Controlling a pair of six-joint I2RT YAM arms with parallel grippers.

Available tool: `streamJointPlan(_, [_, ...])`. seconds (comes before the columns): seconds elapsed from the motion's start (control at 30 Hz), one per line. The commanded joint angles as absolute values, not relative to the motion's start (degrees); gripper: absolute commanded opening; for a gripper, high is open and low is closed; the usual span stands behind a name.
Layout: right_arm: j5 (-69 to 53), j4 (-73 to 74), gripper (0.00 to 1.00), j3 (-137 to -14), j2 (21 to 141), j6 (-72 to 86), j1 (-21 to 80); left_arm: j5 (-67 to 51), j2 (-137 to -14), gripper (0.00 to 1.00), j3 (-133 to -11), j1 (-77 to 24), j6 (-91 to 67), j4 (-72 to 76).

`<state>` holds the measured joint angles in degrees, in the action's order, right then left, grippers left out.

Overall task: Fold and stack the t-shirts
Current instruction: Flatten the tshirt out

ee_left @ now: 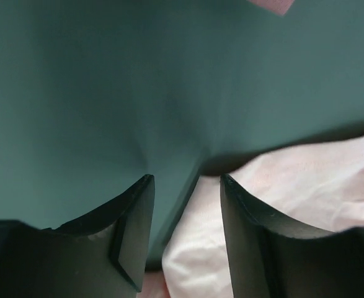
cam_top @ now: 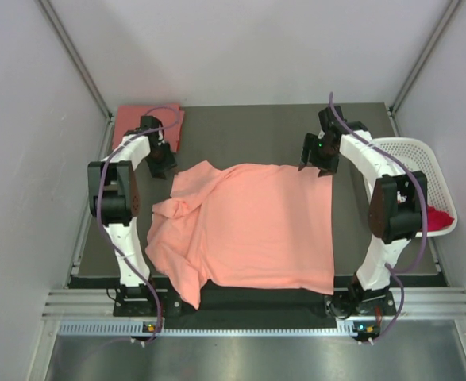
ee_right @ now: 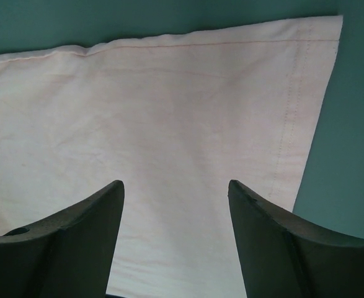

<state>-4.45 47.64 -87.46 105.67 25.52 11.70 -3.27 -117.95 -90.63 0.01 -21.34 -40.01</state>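
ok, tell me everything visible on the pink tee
The pink tee is light salmon, soft cotton by the look, spread nearly flat on the dark table, hem to the right, sleeves to the left. The left side is rumpled, one part folded over. Stitched hems meet at its far right corner, under the open right tool. The open left tool is beside its far left edge. Neither clearly touches it.

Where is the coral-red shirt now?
Top view: the coral-red shirt lies folded at the far left corner of the table, just behind the left tool.
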Motion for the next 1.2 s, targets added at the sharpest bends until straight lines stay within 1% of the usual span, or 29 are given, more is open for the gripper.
streamJointPlan(0.0, [-4.75,47.81,0.68,-88.86,105.64,25.40,11.42,-10.28,-120.05,0.53,-94.13,-1.40,-20.65,-41.48])
streamJointPlan(0.1, [-4.92,47.81,0.68,-89.30,105.82,25.40,11.34,-13.53,-119.54,0.53,-90.99,-2.46,-21.88,-38.95])
streamJointPlan(0.17, [-5.18,47.73,0.68,-89.38,105.91,25.49,11.34,-14.76,-119.18,0.52,-89.57,-3.07,-22.76,-37.45])
streamJointPlan(0.23, [-5.27,47.64,0.68,-89.47,106.00,25.40,11.43,-15.12,-119.27,0.33,-89.38,-3.43,-22.94,-37.62])
streamJointPlan(0.27, [-5.27,47.55,0.68,-89.56,106.08,25.31,11.43,-13.99,-118.92,0.21,-89.38,-3.78,-23.03,-37.70])
streamJointPlan(0.3, [-5.27,47.46,0.68,-89.56,106.08,25.23,11.34,-12.93,-117.35,0.00,-89.30,-4.13,-22.85,-37.01])
streamJointPlan(0.37, [-5.45,47.55,0.68,-89.56,106.35,25.14,11.34,-8.37,-115.32,0.00,-89.65,-7.54,-20.66,-36.74])
streamJointPlan(0.4, [-5.45,47.37,0.68,-89.56,106.52,25.22,11.34,-2.78,-113.66,0.00,-90.43,-9.30,-19.44,-36.74])
streamJointPlan(0.43, [-5.62,47.37,0.68,-89.39,106.61,25.14,11.34,-0.55,-112.95,0.00,-90.79,-11.23,-17.25,-36.74])
streamJointPlan(0.47, [-5.89,47.46,0.68,-89.38,106.70,25.22,11.34,2.08,-112.33,0.00,-91.05,-15.17,-16.53,-37.09])
streamJointPlan(0.5, [-6.06,47.46,0.68,-89.38,106.79,25.22,11.34,3.41,-111.54,0.00,-91.23,-17.12,-16.18,-37.44])
streamJointPlan(0.57, [-6.15,47.37,0.68,-89.21,106.61,25.22,11.34,2.47,-111.01,0.00,-90.97,-21.94,-16.35,-39.37])
streamJointPlan(0.6, [-6.15,47.37,0.68,-88.95,106.52,25.14,11.34,1.07,-110.66,0.01,-90.53,-23.45,-16.61,-40.25])
streamJointPlan(0.63, [-6.24,47.37,0.68,-88.77,106.44,25.05,11.34,0.27,-110.05,0.17,-89.66,-25.90,-16.18,-40.17])
streamJointPlan(0.73, [-6.24,46.94,0.68,-87.46,105.73,24.70,11.34,0.26,-103.91,0.35,-83.34,-28.21,-14.50,-35.62])
streamJointPlan(0.77, [-6.33,46.93,0.68,-87.10,105.56,24.70,11.25,0.87,-101.97,0.47,-79.49,-28.13,-14.41,-33.94])
streamJointPlan(0.8, [-6.33,46.85,0.68,-86.23,105.21,24.44,11.34,2.18,-98.21,0.50,-77.89,-28.04,-13.72,-32.19])
streamJointPlan(0.87, [-6.24,46.50,0.68,-85.43,104.86,24.26,11.34,2.28,-95.55,0.55,-74.90,-27.07,-12.40,-29.73])
streamJointPlan(0.93, [-6.24,46.06,0.68,-84.11,104.24,24.34,11.34,4.82,-93.61,0.57,-74.09,-26.02,-13.09,-29.18])
streamJointPlan(1.03, [-6.68,45.97,0.68,-83.93,104.15,24.08,11.34,3.70,-96.49,0.56,-76.11,-22.95,-14.76,-31.90])
streamJointPlan(1.17, [-6.85,46.05,0.68,-84.72,104.15,23.56,11.42,-4.47,-101.93,0.54,-80.14,-22.76,-11.52,-33.13])
